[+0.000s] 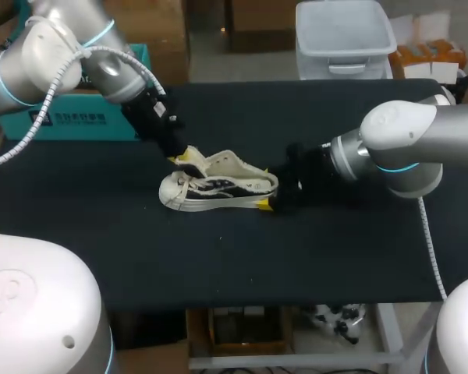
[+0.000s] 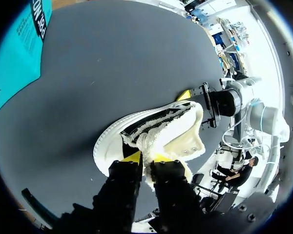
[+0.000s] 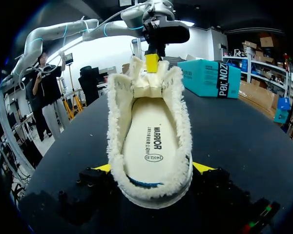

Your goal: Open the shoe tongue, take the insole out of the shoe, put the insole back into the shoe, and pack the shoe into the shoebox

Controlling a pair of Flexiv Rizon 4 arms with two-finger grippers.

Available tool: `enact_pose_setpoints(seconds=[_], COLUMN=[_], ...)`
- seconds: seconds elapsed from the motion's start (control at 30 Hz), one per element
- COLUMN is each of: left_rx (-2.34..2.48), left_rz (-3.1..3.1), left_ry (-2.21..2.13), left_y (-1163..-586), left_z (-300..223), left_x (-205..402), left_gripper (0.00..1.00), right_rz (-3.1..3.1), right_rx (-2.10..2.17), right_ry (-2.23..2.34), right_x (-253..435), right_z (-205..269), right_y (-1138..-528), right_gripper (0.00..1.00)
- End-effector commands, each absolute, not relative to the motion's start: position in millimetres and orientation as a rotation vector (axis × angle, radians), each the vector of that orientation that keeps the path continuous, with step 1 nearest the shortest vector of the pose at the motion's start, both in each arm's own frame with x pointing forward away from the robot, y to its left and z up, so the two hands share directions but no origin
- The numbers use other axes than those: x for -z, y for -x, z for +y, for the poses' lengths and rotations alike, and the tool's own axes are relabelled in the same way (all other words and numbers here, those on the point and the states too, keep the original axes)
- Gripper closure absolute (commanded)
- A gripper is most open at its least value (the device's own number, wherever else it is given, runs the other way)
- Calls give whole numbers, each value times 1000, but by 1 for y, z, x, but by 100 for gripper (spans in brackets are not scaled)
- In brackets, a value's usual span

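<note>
A white shoe (image 1: 218, 187) with black markings stands on its sole mid-table, toe toward my left. My left gripper (image 1: 181, 156) is above its front, shut on the fleecy tongue (image 2: 145, 146), which is pulled up between the yellow fingertips (image 2: 132, 157). My right gripper (image 1: 271, 201) is at the heel. In the right wrist view its yellow tips (image 3: 103, 167) press the heel from both sides, so it is shut on the shoe (image 3: 151, 190). The cream insole (image 3: 146, 136) lies inside the fleece-lined shoe. The teal shoebox (image 1: 70, 117) stands at the back left.
The black table (image 1: 218, 257) stretches wide in front of the shoe and to its left. The teal shoebox (image 2: 14, 44) sits well away from the shoe, beyond my left arm, with dark tabletop between them.
</note>
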State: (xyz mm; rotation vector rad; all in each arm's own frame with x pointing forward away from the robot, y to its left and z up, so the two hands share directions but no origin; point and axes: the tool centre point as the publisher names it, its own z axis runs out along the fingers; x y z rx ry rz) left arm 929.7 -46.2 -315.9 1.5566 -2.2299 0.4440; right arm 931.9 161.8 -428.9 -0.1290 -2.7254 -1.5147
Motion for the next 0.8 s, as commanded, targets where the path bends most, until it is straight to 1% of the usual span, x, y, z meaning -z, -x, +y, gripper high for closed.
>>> enact_pose_setpoints(seconds=[0.03, 0.07, 0.27, 0.3, 0.33, 0.37, 0.4, 0.43, 0.6, 0.73, 0.8], left_rx=[-470, -484, -539, -525, -500, -499, -485, -467, -329, -124, -39], left_rz=[-2262, -2269, -2363, -2396, -2435, -2468, -2501, -2538, -2747, -2868, -2871], left_ry=[-1524, -1509, -1346, -1287, -1217, -1165, -1107, -1042, -590, -235, -166], left_y=[-923, -923, -918, -916, -915, -913, -913, -911, -899, -890, -892], left_z=[-50, -53, -73, -76, -79, -83, -87, -91, -104, -110, -118], left_x=[301, 295, 257, 251, 245, 240, 235, 231, 219, 214, 211], left_gripper=[7, 0, 0, 12, 29, 51, 77, 100, 100, 100, 100], right_rz=[-2725, -2725, -2725, -2725, -2725, -2725, -2725, -2725, -2725, -2725, -2725], right_rx=[1523, 1523, 1523, 1523, 1523, 1523, 1523, 1523, 1523, 1523, 1523], right_ry=[128, 128, 128, 128, 128, 128, 128, 128, 128, 128, 128], right_x=[434, 434, 434, 434, 434, 434, 434, 434, 434, 434, 434], right_z=[161, 161, 161, 161, 161, 161, 161, 161, 161, 161, 161], right_y=[-929, -929, -929, -929, -929, -929, -929, -929, -929, -929, -929], right_gripper=[100, 100, 100, 100, 100, 100, 100, 100, 100, 100, 100])
